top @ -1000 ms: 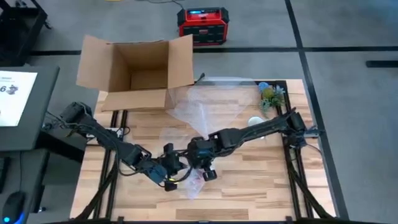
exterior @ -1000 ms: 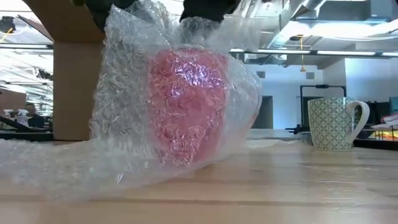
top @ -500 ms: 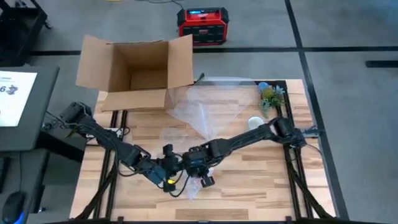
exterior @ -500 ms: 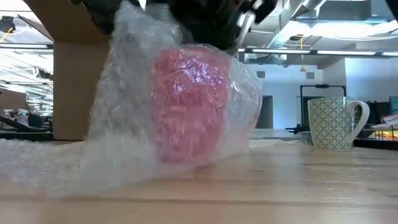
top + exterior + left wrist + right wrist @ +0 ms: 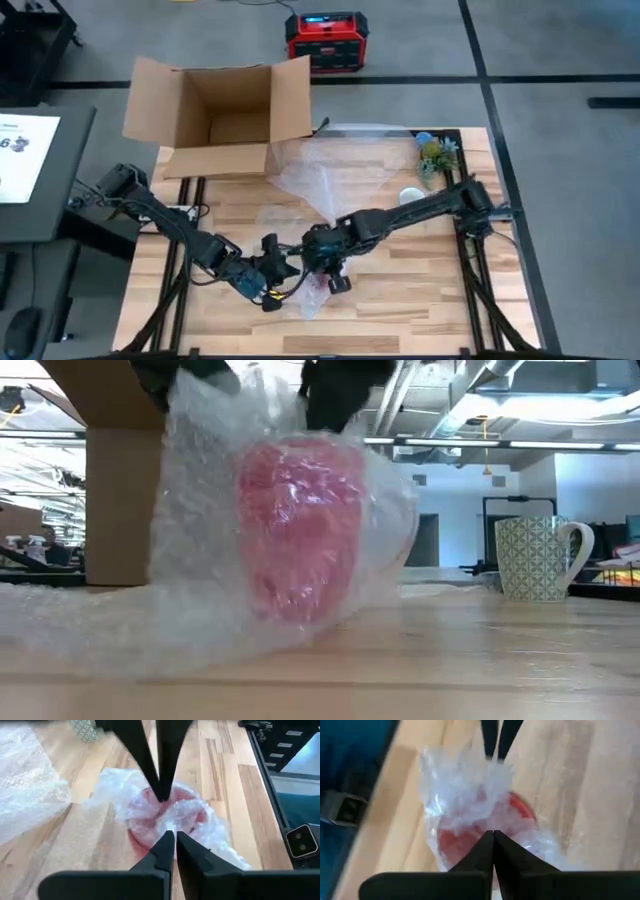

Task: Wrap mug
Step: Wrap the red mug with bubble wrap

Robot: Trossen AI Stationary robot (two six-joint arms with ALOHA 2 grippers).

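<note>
Mug [image 5: 300, 530] shows only as red blur through bubble wrap [image 5: 190, 560].

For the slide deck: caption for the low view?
Red mug swathed in bubble wrap on the table, patterned mug behind.

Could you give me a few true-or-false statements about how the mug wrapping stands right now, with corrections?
1. The red mug is covered in bubble wrap. True.
2. The left gripper is wide open. False: it is shut on the bubble wrap.
3. The patterned mug is wrapped too. False: it stands bare.
4. The right gripper pinches the bubble wrap above the red mug. True.
5. The cardboard box is open. True.
</note>
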